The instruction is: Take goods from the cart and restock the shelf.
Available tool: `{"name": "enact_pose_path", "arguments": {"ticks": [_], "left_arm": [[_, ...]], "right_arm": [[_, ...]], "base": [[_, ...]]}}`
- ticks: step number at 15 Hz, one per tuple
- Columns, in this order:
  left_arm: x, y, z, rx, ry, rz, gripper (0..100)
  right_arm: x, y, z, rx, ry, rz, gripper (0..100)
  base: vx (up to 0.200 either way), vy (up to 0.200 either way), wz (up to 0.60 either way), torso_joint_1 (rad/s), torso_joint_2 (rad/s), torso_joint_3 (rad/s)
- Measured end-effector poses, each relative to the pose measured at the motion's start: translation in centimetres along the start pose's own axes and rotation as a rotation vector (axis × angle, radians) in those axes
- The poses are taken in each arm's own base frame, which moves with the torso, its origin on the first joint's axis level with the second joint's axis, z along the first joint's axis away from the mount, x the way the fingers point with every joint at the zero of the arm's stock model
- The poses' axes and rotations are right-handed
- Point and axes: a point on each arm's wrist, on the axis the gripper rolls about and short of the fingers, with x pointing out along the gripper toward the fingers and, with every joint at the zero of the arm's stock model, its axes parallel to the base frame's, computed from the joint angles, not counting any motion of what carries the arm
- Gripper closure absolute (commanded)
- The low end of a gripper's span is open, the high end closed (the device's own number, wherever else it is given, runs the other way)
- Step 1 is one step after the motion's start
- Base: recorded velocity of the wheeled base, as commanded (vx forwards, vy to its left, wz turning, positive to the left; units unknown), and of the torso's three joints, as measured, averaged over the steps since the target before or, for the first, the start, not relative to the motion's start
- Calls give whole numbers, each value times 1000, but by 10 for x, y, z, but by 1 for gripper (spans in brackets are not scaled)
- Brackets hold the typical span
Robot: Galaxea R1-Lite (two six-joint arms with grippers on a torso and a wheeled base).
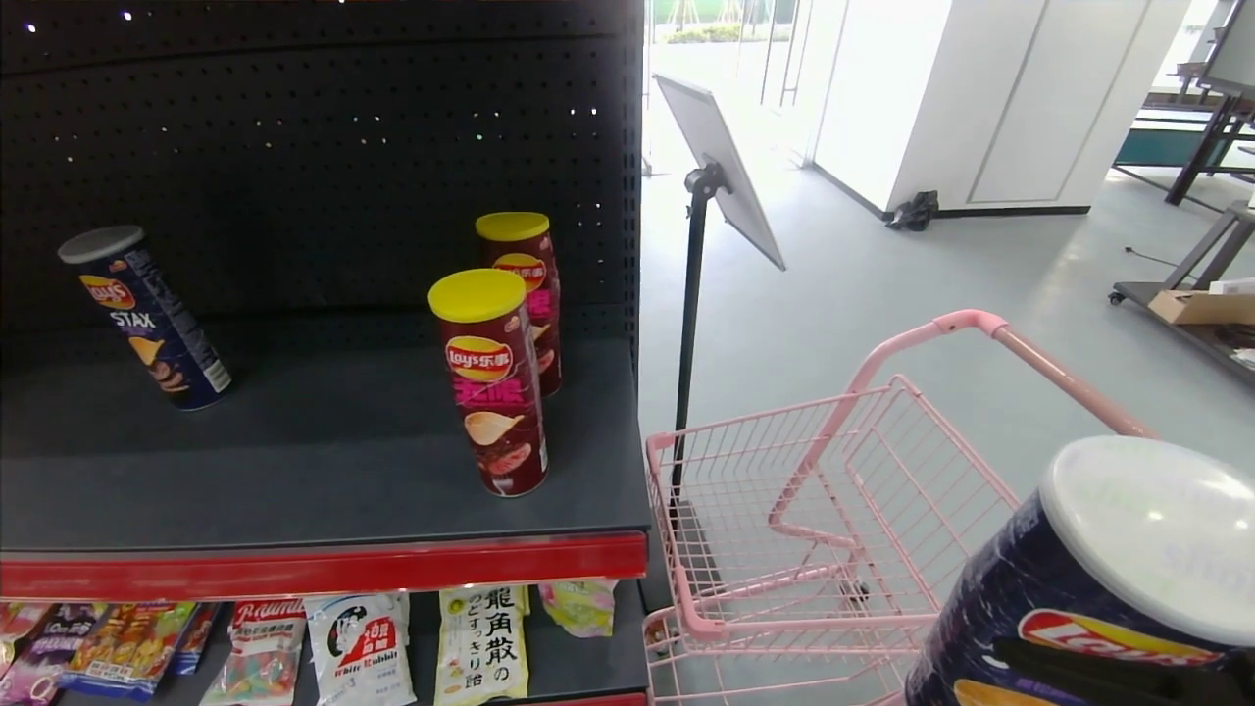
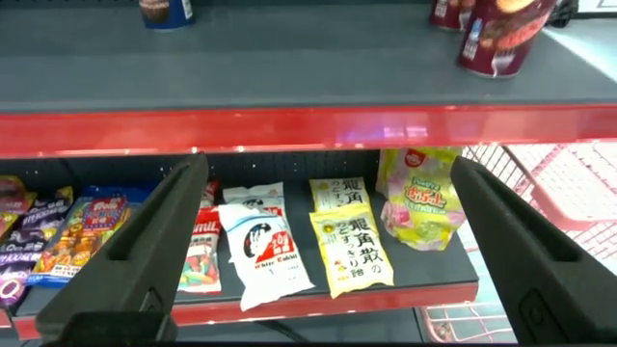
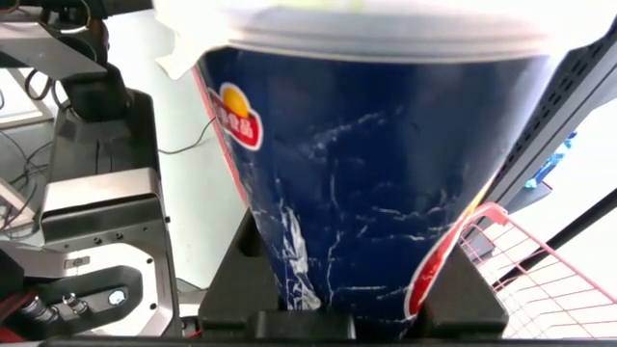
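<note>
The shelf (image 1: 294, 461) has a matt, dark grey deck, a glossy red front strip (image 1: 324, 569) and a perforated black back panel (image 1: 343, 147) that looks like metal. The cart (image 1: 966, 320) is smooth, pink-coated wire. The red cans (image 1: 490, 392) and the dark blue can (image 1: 1079, 608) are glossy and printed, with smooth plastic lids (image 1: 476, 294). The packets (image 1: 363, 647) are shiny film.

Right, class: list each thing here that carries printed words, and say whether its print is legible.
Blue can on shelf: bold print, legible.
Front red can: logo legible.
Back red can: partly hidden.
Held blue can: logo partly hidden.
Snack bags: several legible.
</note>
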Motion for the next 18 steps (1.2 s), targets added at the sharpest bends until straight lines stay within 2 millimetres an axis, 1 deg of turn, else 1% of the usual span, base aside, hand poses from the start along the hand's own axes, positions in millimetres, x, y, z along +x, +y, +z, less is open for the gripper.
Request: {"name": "enact_pose_path", "arguments": {"ticks": [2, 7, 12, 18], "left_arm": [[0, 0, 0, 0, 1, 0, 0], [0, 0, 0, 1, 1, 0, 0], [0, 0, 0, 0, 1, 1, 0], [0, 0, 0, 1, 1, 0, 0]], "right_arm": [[-1, 2, -3, 10, 7, 0, 100], [-5, -1, -4, 27, 9, -33, 100], [-10, 1, -2, 28, -8, -43, 100], [-11, 0, 0, 22, -10, -74, 100]], "base": [[0, 0, 0, 16, -33, -18], [0, 0, 0, 0, 0, 0], [0, 0, 0, 0, 0, 0], [0, 0, 0, 0, 0, 0]]}}
